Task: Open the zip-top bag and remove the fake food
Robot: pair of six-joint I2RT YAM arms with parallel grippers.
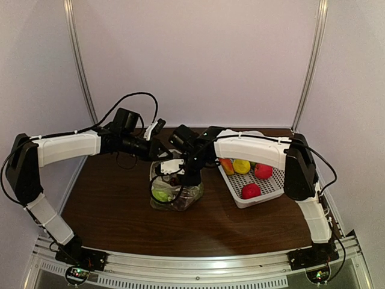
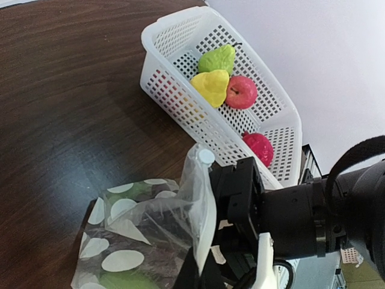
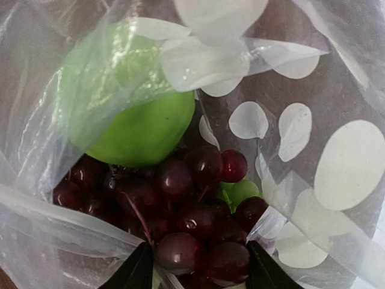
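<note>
The zip-top bag (image 1: 180, 195), clear with white dots, stands mid-table. My left gripper (image 1: 157, 149) is shut on its upper rim and holds it up; in the left wrist view the rim (image 2: 201, 198) runs down into the pinched fingertips of the left gripper (image 2: 204, 265). My right gripper (image 1: 179, 176) reaches down into the bag's mouth. In the right wrist view the right gripper (image 3: 198, 265) is open, its fingers on either side of a dark purple grape bunch (image 3: 186, 217). A green fruit (image 3: 144, 126) lies just beyond, and a bit of green grape (image 3: 240, 191) shows beside the bunch.
The white perforated basket (image 1: 264, 198) stands right of the bag and holds red, yellow and orange-red fruits (image 1: 251, 191). In the left wrist view the basket (image 2: 174, 72) holds a green pear (image 2: 218, 58), a yellow piece (image 2: 210, 86) and two red pieces. Walls close the back and sides.
</note>
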